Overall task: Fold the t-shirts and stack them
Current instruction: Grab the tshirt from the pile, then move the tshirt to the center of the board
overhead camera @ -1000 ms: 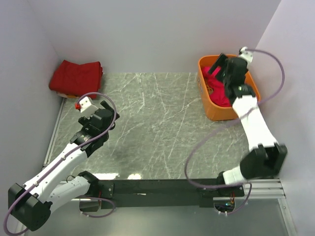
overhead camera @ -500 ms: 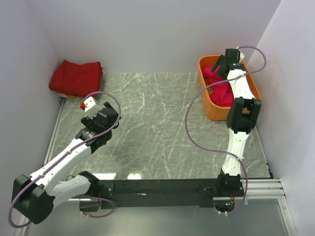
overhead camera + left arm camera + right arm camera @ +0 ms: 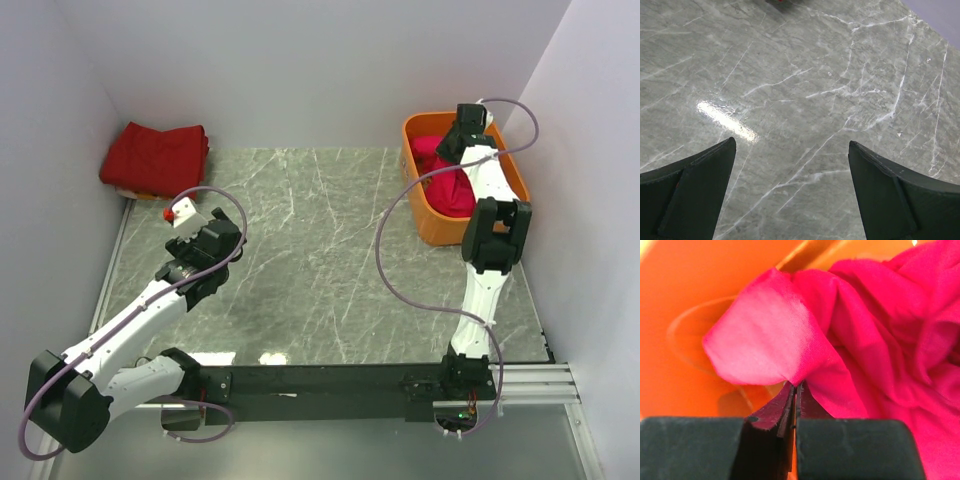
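Right pincer, seemingly closed overhead, plainly nips crimson t-shirt close-up.

The table is grey, white-veined stone or a stone look, smooth and glossy, with a bright patch of glare. The basket is smooth, shiny orange plastic. The crimson shirt is soft, fine-knit matt cloth; the dark red shirts are matt cloth too.

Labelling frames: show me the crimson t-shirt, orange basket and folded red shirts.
crimson t-shirt (image 3: pixel 880 340): right wrist view, bunched middle.
orange basket (image 3: pixel 440 230): top view, near wall.
folded red shirts (image 3: pixel 155 157): top view, top face.
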